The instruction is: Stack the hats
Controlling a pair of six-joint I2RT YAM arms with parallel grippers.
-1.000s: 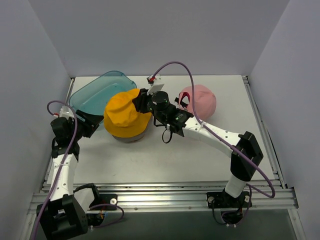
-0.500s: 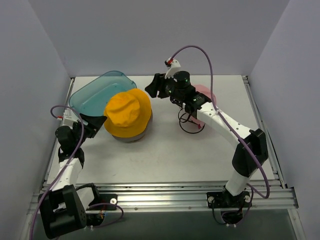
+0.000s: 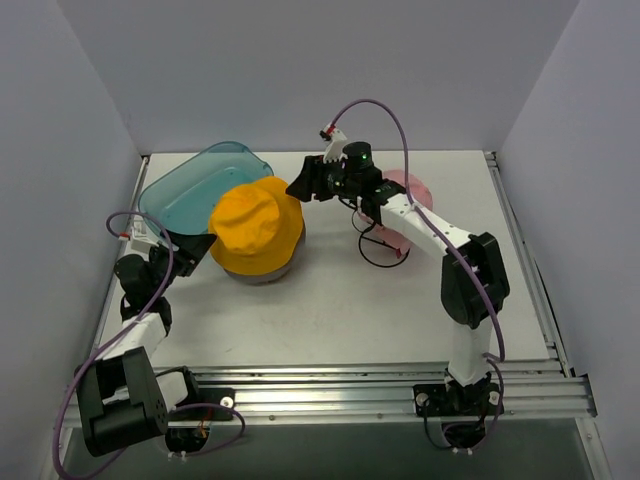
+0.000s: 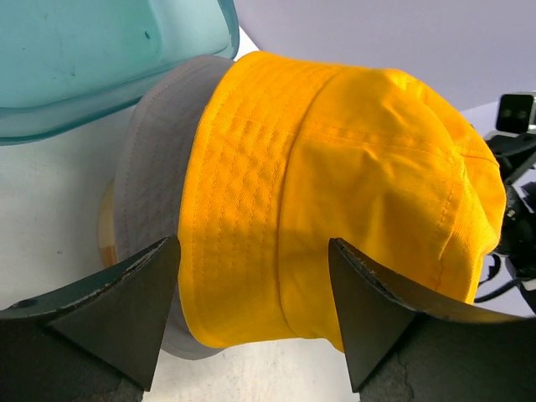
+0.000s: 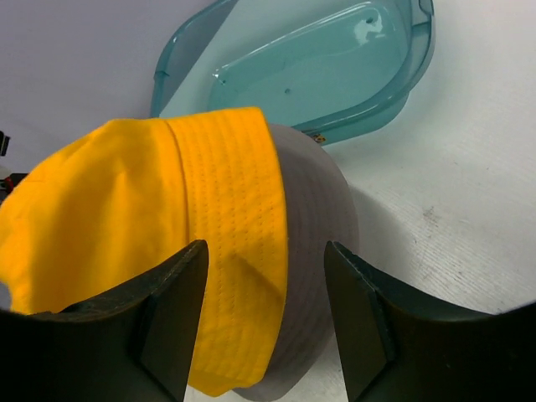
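White table [image 3: 330, 310]: teal tub [image 3: 185, 185] behind yellow bucket hat [image 3: 255, 225]; left end effector [image 4: 253, 244], right end effector [image 5: 265, 247] apart

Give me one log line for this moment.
left hand: open, empty | right hand: open, empty | yellow bucket hat: on grey cap | pink cap: not stacked

**Enclosure and Table: Condition as Observed**

A white table [image 3: 330, 320] is enclosed on three sides by plain, matt panels of pale grey-lavender: a back wall [image 3: 320, 70], a left wall [image 3: 50, 200] and a right wall [image 3: 590, 200]. Aluminium rails [image 3: 330, 395] are fitted along the near edge, and a further side rail [image 3: 520, 250] runs along the right edge. A dark strip of floor [image 3: 330, 450] is seen below the near rails. Faint scuffs are noted on the table. The lighting is even and diffuse, and only soft shadows are cast.
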